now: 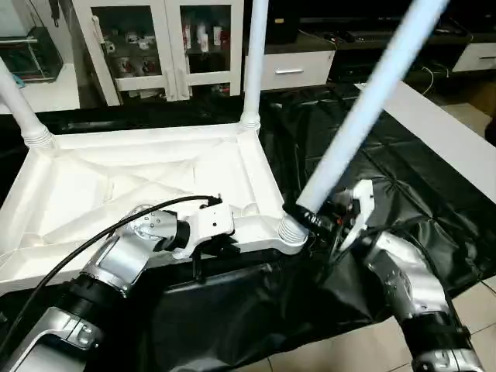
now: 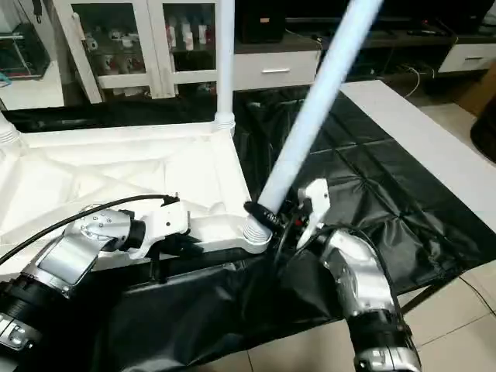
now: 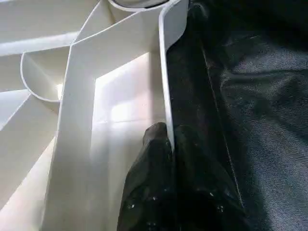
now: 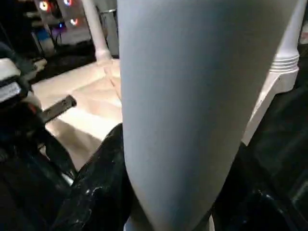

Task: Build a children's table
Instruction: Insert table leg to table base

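Note:
The white tabletop [image 1: 116, 186] lies upside down on the black-covered work table, ribs facing up. White legs stand in its far left socket [image 1: 23, 108] and its far right socket [image 1: 252, 62]. A third leg [image 1: 364, 108] leans up and to the right, its foot resting in the near right socket [image 1: 291, 231]. My right gripper [image 1: 314, 219] is shut on this leg just above the socket; its black fingers [image 4: 103, 183] flank the tube. My left gripper [image 1: 203, 252] is shut on the tabletop's near rim [image 3: 166, 72], one finger [image 3: 154, 144] on each side of the thin wall.
The black cover [image 1: 387, 178] hangs over the work table's near edge, with tiled floor [image 1: 356, 341] below. A white board [image 1: 442, 132] runs along the right side. Behind stand a glass-door cabinet [image 1: 167, 39] and drawers [image 1: 291, 74].

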